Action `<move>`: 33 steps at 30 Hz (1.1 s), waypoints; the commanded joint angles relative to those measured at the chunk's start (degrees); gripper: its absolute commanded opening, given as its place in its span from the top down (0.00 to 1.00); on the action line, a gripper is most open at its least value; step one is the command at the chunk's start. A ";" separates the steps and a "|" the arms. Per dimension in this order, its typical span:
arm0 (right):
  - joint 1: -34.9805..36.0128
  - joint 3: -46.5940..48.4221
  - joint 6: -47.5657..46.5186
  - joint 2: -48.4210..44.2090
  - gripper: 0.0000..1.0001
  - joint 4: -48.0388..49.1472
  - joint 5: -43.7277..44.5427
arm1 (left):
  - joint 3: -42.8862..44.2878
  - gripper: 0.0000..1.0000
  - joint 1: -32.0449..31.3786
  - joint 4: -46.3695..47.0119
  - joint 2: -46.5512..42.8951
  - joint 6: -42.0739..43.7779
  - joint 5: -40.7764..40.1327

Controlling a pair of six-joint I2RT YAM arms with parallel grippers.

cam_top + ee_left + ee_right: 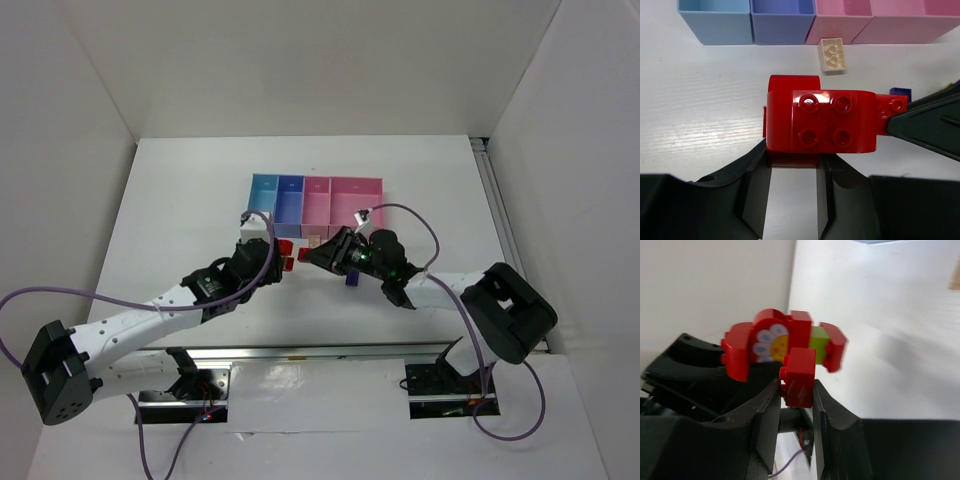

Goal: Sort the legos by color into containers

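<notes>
A cluster of joined legos hangs above the table between both grippers. In the left wrist view its big red block (820, 120) shows four studs, and my left gripper (794, 162) is shut on the cluster's lower part. In the right wrist view my right gripper (797, 390) is shut on a small red brick (801, 374) pulled off the cluster. A flower-print piece (771, 342) and a yellow-green brick (818, 341) sit among the red ones. A pale tan brick (832, 54) and a dark blue brick (900, 92) lie on the table. From above, the two grippers (277, 252) (318, 256) meet just in front of the containers.
The joined bins stand in a row at the back: light blue (262, 193), darker blue (289, 198), narrow pink (316, 200) and wider pink (356, 198). White walls close in the table on the left, right and back. A purple cable (415, 215) loops over the right arm.
</notes>
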 commanded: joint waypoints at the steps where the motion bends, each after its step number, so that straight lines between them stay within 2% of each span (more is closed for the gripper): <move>1: -1.23 -0.69 -4.78 -6.06 0.88 -6.33 4.27 | 3.85 1.00 0.13 -1.95 -1.59 0.12 -3.88; 2: -1.24 -0.69 -6.54 -7.91 0.88 -13.49 5.67 | 4.38 1.00 0.13 -2.75 -1.59 0.12 -3.88; 4: -1.77 2.11 -12.34 -12.04 0.88 -21.87 13.91 | 5.53 1.00 0.74 -4.50 -1.59 -1.29 -4.50; 5: -1.24 3.34 -14.18 -15.54 0.88 -29.83 16.99 | 6.14 1.00 0.75 -5.03 -1.59 -1.29 -3.54; 6: -1.24 4.66 -17.42 -16.80 0.88 -33.48 22.68 | 6.66 1.00 0.75 -5.04 -1.59 -1.29 -2.57; 8: -1.24 9.66 -20.34 -18.30 0.88 -43.47 28.07 | 7.37 1.00 1.27 -6.26 -0.90 -1.29 -1.87; 9: -1.24 11.51 -22.62 -18.30 0.88 -46.40 33.23 | 8.24 1.00 1.27 -7.75 -0.28 -1.90 -1.25; 12: -1.93 18.71 -26.58 -15.68 0.88 -53.96 40.46 | 10.35 1.00 1.80 -9.52 2.88 0.19 2.33; 15: -3.96 25.66 -30.00 -9.44 0.88 -57.15 43.12 | 11.67 1.00 2.94 -9.00 6.22 4.23 9.53; 16: -4.57 27.07 -31.07 -7.95 0.88 -57.16 43.13 | 12.46 1.00 2.94 -8.99 7.01 6.69 14.96; 18: -6.50 30.59 -32.65 -3.22 0.86 -57.16 42.51 | 13.25 1.00 4.08 -8.38 8.85 8.90 20.52; 22: -9.58 35.42 -34.59 3.74 0.85 -56.02 39.53 | 13.79 1.00 6.36 -6.88 9.48 12.86 34.66; 25: -11.43 37.37 -35.90 7.97 0.81 -54.09 36.29 | 14.31 1.00 8.91 -6.36 9.48 13.48 39.70; 26: -11.43 38.85 -36.52 8.93 0.71 -53.56 35.75 | 14.32 1.00 9.79 -6.36 9.48 13.48 43.10; 29: -11.96 41.48 -37.93 11.14 0.23 -53.55 35.04 | 14.84 1.00 12.52 -6.36 9.48 14.17 48.56; 31: -11.96 41.50 -38.63 9.92 0.15 -53.55 34.34 | 15.46 1.00 13.22 -6.88 9.48 14.70 50.25; 33: -11.96 39.31 -38.63 7.37 0.15 -52.86 33.72 | 16.07 1.00 13.75 -6.88 10.00 15.23 52.45</move>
